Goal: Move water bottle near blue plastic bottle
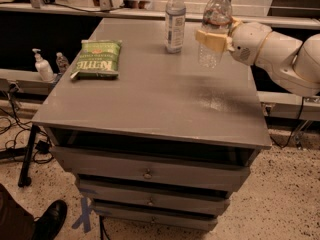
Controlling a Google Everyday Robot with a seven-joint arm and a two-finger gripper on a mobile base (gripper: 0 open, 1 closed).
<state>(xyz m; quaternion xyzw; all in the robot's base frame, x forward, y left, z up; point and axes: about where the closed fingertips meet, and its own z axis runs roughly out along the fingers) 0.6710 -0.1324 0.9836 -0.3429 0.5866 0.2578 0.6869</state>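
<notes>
The water bottle (215,26) is clear and ribbed, with a white cap and a red-and-white band near its top. My gripper (216,39) is shut on it and holds it upright above the far right part of the grey cabinet top (150,94). The blue plastic bottle (175,20), taller-labelled with a white cap, stands on the cabinet top just to the left of the held bottle, a short gap apart. My white arm (280,54) reaches in from the right.
A green chip bag (97,59) lies at the left of the cabinet top. Drawers sit below the top. A sanitizer pump bottle (42,66) and a small bottle stand on a ledge at left. Cables and a shoe (50,221) are on the floor.
</notes>
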